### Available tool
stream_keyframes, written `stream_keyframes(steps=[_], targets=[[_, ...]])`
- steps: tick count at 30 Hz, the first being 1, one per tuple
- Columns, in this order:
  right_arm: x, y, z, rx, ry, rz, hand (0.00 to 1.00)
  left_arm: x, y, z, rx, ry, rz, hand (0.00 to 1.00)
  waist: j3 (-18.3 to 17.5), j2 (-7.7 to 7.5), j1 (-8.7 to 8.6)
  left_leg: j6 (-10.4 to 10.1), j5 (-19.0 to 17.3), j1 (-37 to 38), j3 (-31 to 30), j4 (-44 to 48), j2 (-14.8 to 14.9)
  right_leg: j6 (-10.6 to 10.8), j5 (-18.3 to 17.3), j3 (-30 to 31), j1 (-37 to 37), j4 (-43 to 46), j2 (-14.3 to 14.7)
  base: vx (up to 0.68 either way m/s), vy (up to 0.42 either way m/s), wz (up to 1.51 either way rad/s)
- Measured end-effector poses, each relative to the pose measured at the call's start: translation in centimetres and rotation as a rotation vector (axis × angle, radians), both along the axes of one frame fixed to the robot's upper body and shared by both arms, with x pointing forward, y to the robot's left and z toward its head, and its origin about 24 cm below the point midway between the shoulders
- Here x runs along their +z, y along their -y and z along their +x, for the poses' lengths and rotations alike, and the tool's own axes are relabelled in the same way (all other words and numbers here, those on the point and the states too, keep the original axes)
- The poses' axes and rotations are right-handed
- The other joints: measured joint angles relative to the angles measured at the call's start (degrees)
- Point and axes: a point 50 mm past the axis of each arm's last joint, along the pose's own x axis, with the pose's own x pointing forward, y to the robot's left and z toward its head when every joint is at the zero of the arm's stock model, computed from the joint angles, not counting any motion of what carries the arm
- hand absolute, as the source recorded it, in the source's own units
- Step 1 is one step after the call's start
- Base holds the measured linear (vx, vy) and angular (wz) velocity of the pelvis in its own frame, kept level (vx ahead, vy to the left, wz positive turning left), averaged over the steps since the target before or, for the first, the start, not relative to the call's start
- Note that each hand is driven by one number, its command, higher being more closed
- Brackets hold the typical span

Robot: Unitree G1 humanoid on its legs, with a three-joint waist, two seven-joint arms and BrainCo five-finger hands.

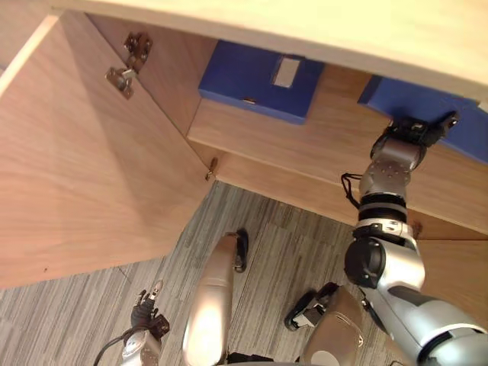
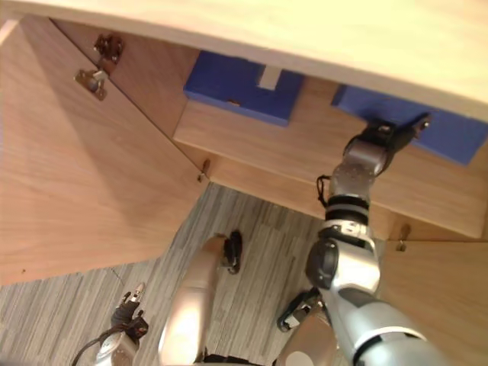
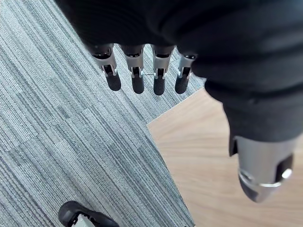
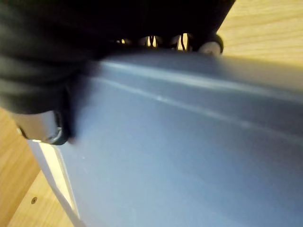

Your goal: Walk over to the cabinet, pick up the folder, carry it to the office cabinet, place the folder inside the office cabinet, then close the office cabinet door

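Grey striped carpet (image 1: 290,244) runs under a light wooden office cabinet (image 1: 252,171), whose door (image 1: 84,175) stands swung wide at 9 o'clock of the head view, metal hinges (image 1: 130,65) bare on its inner face. On the cabinet's shelf (image 1: 320,137) a second blue file (image 1: 252,80) lies at 12 o'clock. The folder (image 1: 469,133), also blue, rests on the same shelf at 2 o'clock. The right hand (image 1: 412,131) is on its near edge; in the right wrist view its fingers (image 4: 210,46) hook over the far rim with the thumb against the blue face, pinching the folder. The left hand (image 1: 145,313) hangs at 7 o'clock above the carpet, its fingers (image 3: 138,80) straight, side by side, holding nothing.
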Motion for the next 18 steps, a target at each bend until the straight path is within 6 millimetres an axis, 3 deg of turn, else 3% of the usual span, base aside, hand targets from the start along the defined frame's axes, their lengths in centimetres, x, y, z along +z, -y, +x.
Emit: stream_keyframes(steps=[5,10,18], targets=[[1.7,1.4,0.1,-0.006,-0.003,-0.036,1.00,0.2,0.1,0.7,-0.001,0.015,-0.005,0.00,0.06,0.04,0.19,0.04,-0.25,-3.67,-0.69,3.00,-1.14,0.05,-1.86,-0.02,-2.74,4.24,-2.03,-0.03,0.036,0.15],[3.6,1.3,0.5,0.021,-0.030,-0.162,1.00,0.3,0.4,1.0,-0.013,0.022,-0.005,0.00,0.06,0.06,0.15,-0.12,-0.10,-6.74,-1.30,4.45,-1.28,-0.32,-2.52,0.01,-5.31,6.30,-2.31,0.00,0.009,0.03],[4.2,2.1,0.9,0.004,-0.172,-0.363,1.00,0.8,0.4,1.6,0.004,0.046,-0.007,0.00,0.07,0.06,-0.16,-0.09,1.00,-10.77,-1.66,4.67,-1.34,-0.48,-2.49,-0.03,-9.34,7.41,-2.37,0.00,0.000,0.00]])
